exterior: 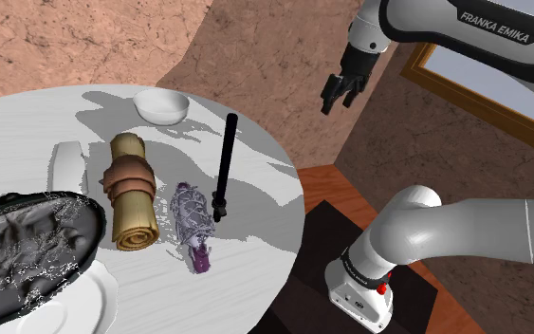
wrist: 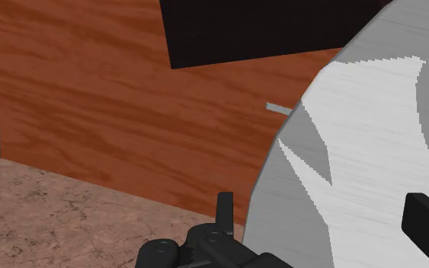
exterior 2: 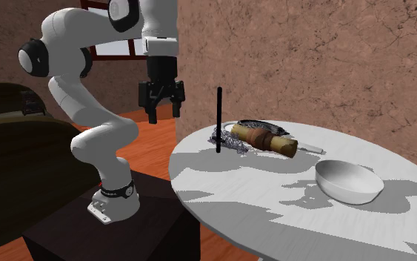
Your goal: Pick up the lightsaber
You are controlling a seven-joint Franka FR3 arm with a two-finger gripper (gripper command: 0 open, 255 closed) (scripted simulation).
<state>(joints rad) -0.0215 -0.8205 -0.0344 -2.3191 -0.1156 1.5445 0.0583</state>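
Hovering off the tabletop (exterior: 246, 275) edge, your gripper (exterior: 339, 104) holds its fingers released and empty, well apart from the upright lightsaber (exterior: 225, 166).

The lightsaber (exterior: 225, 166) is black, the bowl (exterior: 160, 106) white, the roll (exterior: 132, 194) tan-brown, and the floor (wrist: 91, 99) under the black claw (exterior: 339, 104) orange woodgrain.

The white lettering "FRANKA EMIKA" is printed on the dark arm link (exterior: 497, 36), behind and above the gripper (exterior: 339, 102). No other text is legible.
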